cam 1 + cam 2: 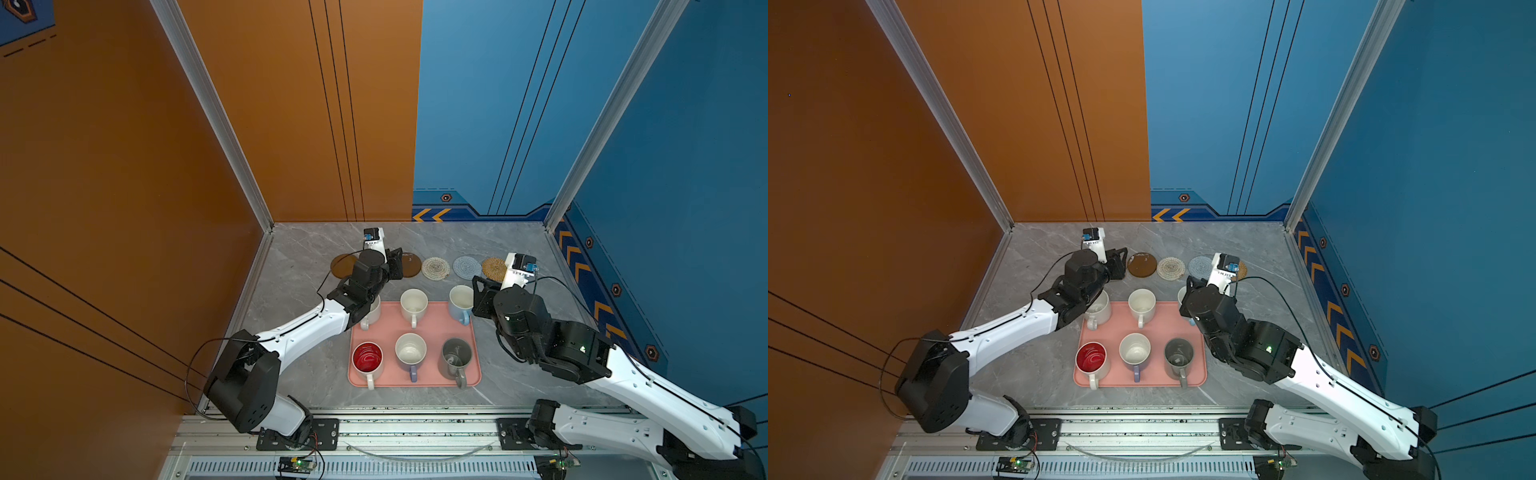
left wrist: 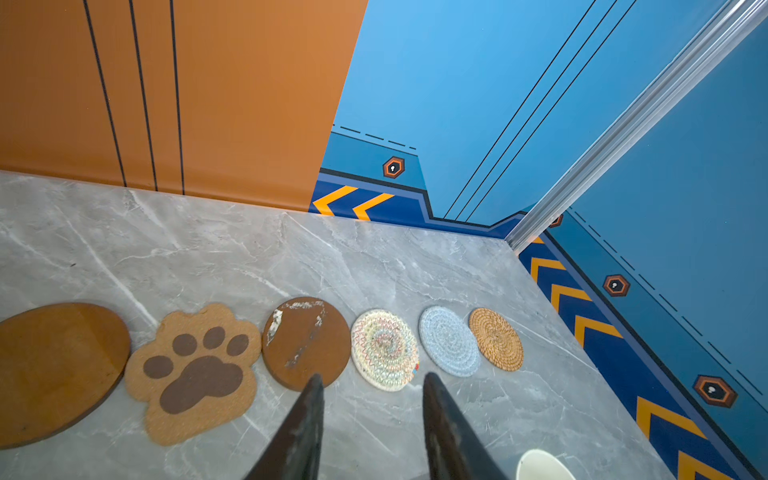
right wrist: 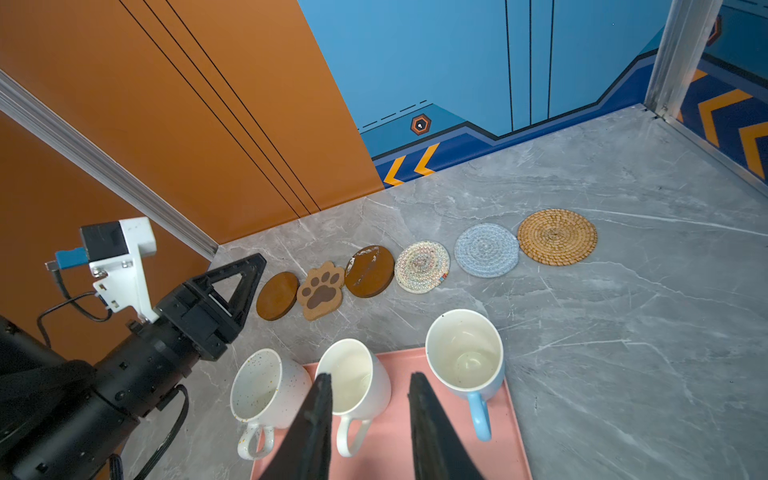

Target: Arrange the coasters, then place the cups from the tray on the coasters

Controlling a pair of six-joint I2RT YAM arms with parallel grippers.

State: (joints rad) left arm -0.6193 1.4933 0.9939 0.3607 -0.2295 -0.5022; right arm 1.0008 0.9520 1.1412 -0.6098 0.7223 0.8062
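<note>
Six coasters lie in a row at the back of the table: a brown disc (image 2: pixel 58 370), a tan paw print (image 2: pixel 195 374), a scuffed brown disc (image 2: pixel 305 340), a cream woven round (image 2: pixel 384 349), a blue-grey round (image 2: pixel 449 340) and a rattan round (image 2: pixel 496 338). My left gripper (image 2: pixel 374 376) hangs open and empty just in front of them. The pink tray (image 1: pixel 432 328) holds six cups: speckled white (image 3: pixel 266 386), white (image 3: pixel 357 374), light blue (image 3: pixel 465 353), red-inside (image 1: pixel 367 357), lavender (image 1: pixel 410 351) and grey (image 1: pixel 456 355). My right gripper (image 3: pixel 370 376) is open above the tray's back row, holding nothing.
Orange and blue walls close the table at the back and both sides. The left arm (image 1: pixel 307 328) reaches over the tray's back left corner. Bare grey marble (image 3: pixel 623 353) lies to the right of the tray.
</note>
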